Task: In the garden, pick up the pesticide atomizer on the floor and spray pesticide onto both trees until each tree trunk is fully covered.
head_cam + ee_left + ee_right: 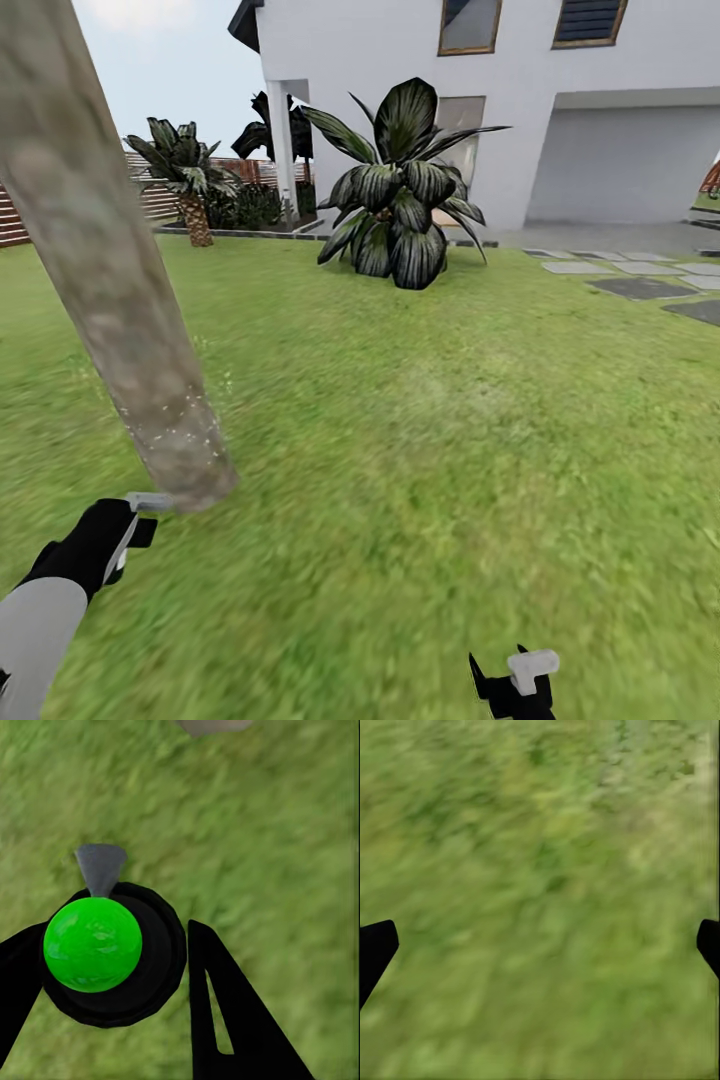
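1. The pesticide atomizer (101,945) sits between the fingers of the left tool (112,967): a bright green round cap on a black round body, with a grey nozzle (100,866) sticking out ahead of it.
2. The left tool is clamped on the pesticide atomizer, one black finger (232,1012) pressed to one side of the body and the other finger against the opposite side.
3. In the head view the left tool (120,535) hangs low at the left, just beside the foot of the tree trunk (110,270), with the grey nozzle tip pointing at the trunk's base.
4. The tree trunk is a thick mottled beige-grey column that slants across the left of the head view; small pale specks dot its lowest part.
5. The right tool (515,685) shows at the lower edge of the head view, well apart from the trunk, above bare grass.
6. In the right wrist view the two black fingertips (375,945) stand far apart at either edge, nothing between them but the floor (540,900) of green grass.
7. Farther off stand a broad dark-leaved plant (400,190), a short palm (185,175), a white house (500,90) and grey stepping stones (640,285).
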You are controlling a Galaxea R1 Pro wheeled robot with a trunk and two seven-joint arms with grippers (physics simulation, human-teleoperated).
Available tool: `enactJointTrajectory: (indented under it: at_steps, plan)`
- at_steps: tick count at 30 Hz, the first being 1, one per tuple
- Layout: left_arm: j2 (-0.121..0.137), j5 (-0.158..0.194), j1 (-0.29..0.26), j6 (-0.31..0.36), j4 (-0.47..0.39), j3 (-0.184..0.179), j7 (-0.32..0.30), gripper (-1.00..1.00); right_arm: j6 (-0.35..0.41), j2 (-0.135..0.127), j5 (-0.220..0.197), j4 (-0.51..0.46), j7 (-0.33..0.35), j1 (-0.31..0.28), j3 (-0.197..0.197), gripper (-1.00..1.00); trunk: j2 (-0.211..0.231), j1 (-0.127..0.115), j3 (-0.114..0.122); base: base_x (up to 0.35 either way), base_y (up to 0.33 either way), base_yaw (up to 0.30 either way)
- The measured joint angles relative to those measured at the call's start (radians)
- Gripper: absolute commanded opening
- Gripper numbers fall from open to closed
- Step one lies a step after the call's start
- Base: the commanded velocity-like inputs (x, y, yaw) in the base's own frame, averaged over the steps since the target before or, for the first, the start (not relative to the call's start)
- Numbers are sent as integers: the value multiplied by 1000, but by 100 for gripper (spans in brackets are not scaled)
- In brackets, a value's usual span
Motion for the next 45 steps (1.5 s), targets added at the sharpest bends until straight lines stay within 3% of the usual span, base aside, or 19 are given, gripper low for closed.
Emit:
enactJointTrajectory:
  at_steps: [11,26,40,43,45]
  plan:
    - [0,9,0,0,0,0,0,-100,0,0,2,0,0,0,0,100,0,0,0,13,-267,14]
    - [0,9,0,0,-4,0,0,-100,0,0,2,0,0,0,1,100,0,0,0,55,-261,232]
    - [1,8,2,1,4,1,1,-100,0,0,1,0,0,0,0,100,0,0,0,260,-22,18]
    - [7,6,42,-9,28,24,1,-100,0,0,2,0,0,-1,0,100,0,0,0,9,0,227]
    - [9,3,78,-66,32,65,4,-100,0,0,2,0,0,-1,0,100,0,0,0,1,0,57]
